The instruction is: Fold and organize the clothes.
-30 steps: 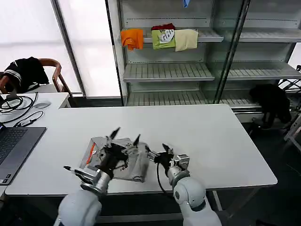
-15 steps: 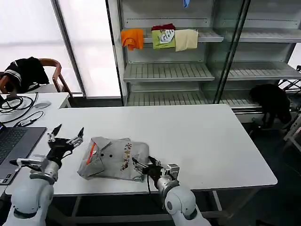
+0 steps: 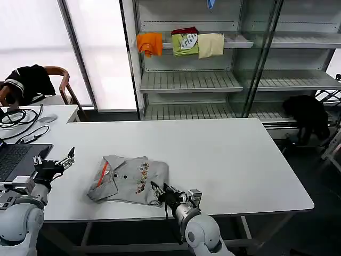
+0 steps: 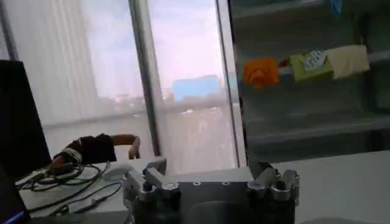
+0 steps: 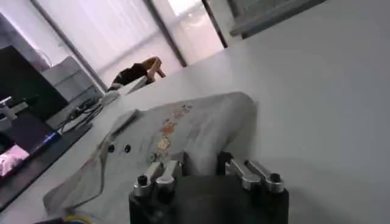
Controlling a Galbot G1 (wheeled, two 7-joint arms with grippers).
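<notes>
One light grey shirt [image 3: 130, 178] lies folded on the white table [image 3: 240, 160], with its orange placket strip [image 3: 103, 173] and small multicoloured print [image 3: 143, 173] facing up. My right gripper [image 3: 160, 190] sits low at the shirt's near right corner, closed. In the right wrist view the shirt [image 5: 183, 128] spreads just beyond the right gripper [image 5: 202, 159], whose two fingers are shut against the cloth's edge. Over the table's left end my left gripper [image 3: 53, 160] hangs open and apart from the shirt, holding nothing.
A laptop [image 3: 13, 165] lies at the table's left edge, with cables [image 3: 16, 114] behind it. The shelf unit [image 3: 186, 80] beyond the table holds orange, green and cream folded garments [image 3: 181, 44]. A chair with a black garment [image 3: 29, 80] stands far left.
My left gripper left the shirt and swung to the table's left end. The right gripper sank toward the shirt's near right corner. The shirt now lies flatter and folded.
</notes>
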